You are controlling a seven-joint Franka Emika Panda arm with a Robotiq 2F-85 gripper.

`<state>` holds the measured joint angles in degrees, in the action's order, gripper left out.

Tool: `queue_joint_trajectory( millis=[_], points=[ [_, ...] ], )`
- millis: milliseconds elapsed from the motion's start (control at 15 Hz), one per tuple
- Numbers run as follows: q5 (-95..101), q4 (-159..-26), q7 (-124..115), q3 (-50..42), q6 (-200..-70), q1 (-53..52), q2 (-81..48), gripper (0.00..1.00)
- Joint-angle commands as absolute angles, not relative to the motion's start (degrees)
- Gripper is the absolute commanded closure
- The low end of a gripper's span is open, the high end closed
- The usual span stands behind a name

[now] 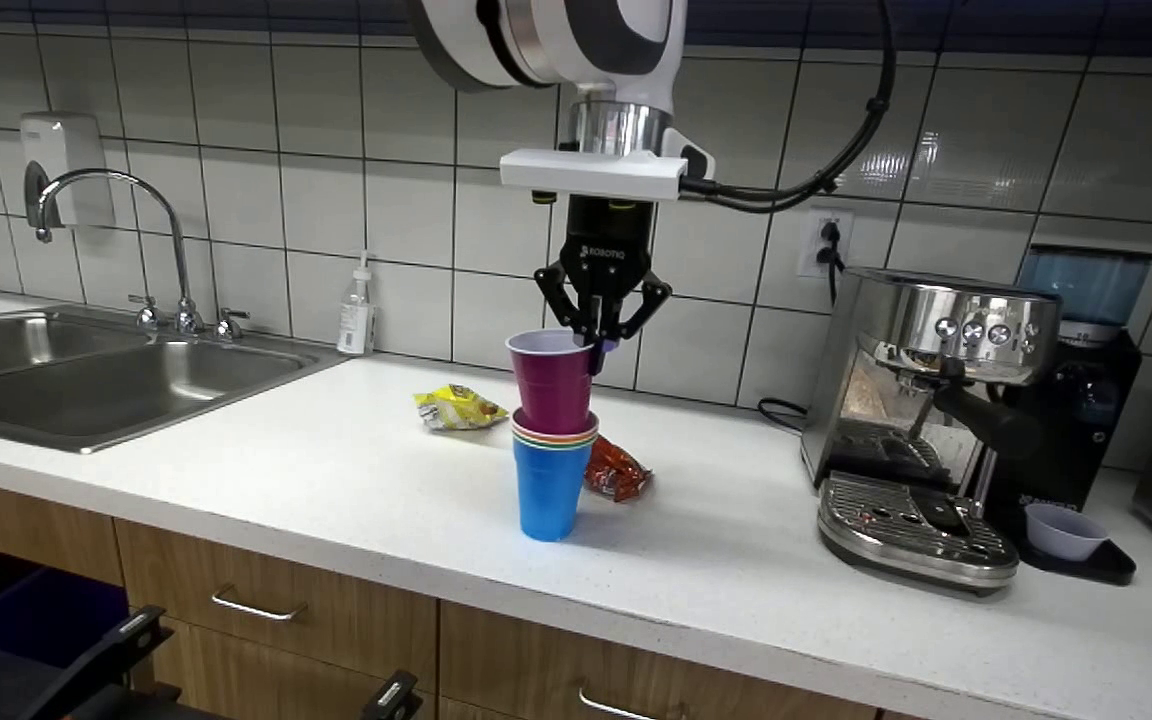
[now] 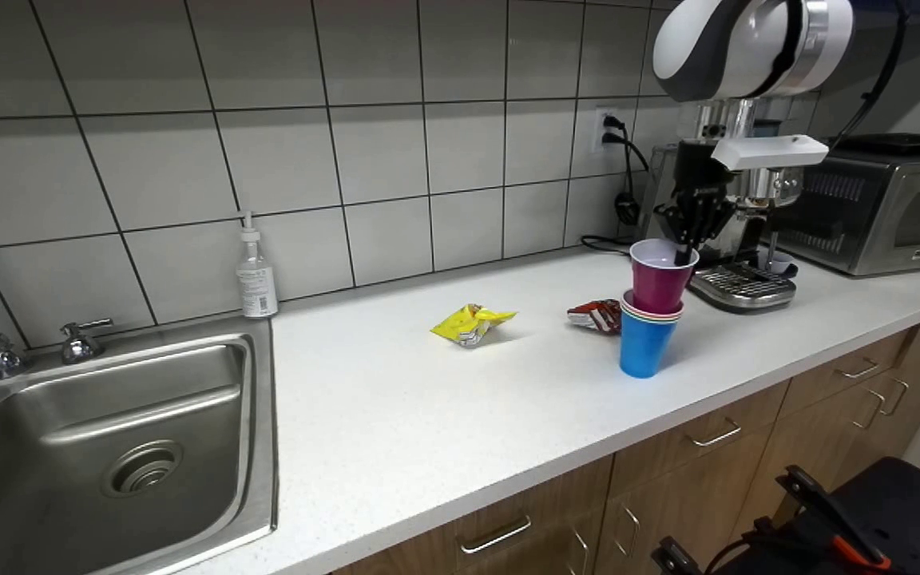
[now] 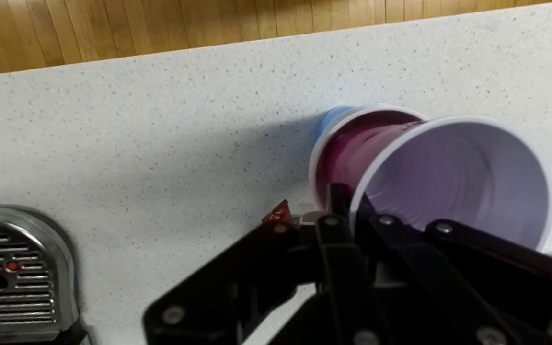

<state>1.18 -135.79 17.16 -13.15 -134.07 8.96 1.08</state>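
My gripper [image 3: 351, 203], almost closed, pinches the wall of the maroon plastic cup [image 1: 553, 397]; I should move vertically and slowly to avoid tipping the cup stack [image 1: 548, 490] beneath.

The maroon cup [image 1: 553, 395] looks like smooth, semi-gloss plastic, as do the stacked cups [image 1: 550, 490] beneath it. Mostly above it, the gripper [image 3: 351, 200] looks matt with metal screws [image 3: 174, 315]. Near it are crinkled, glossy wrappers [image 1: 458, 408]; well apart from it, a satin-metal sink [image 2: 260, 415] and polished-metal coffee machine [image 1: 936, 340].
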Motion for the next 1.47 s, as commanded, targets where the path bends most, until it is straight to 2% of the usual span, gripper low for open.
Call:
queue_joint_trajectory(
  millis=[0, 1400],
  points=[
    [1.7, -132.8, 17.2, -12.1, -131.2, 9.5, -1.5, 0.99],
    [1.3, -130.0, 16.9, -10.9, -128.5, 9.7, -7.8, 0.99]
  ],
)
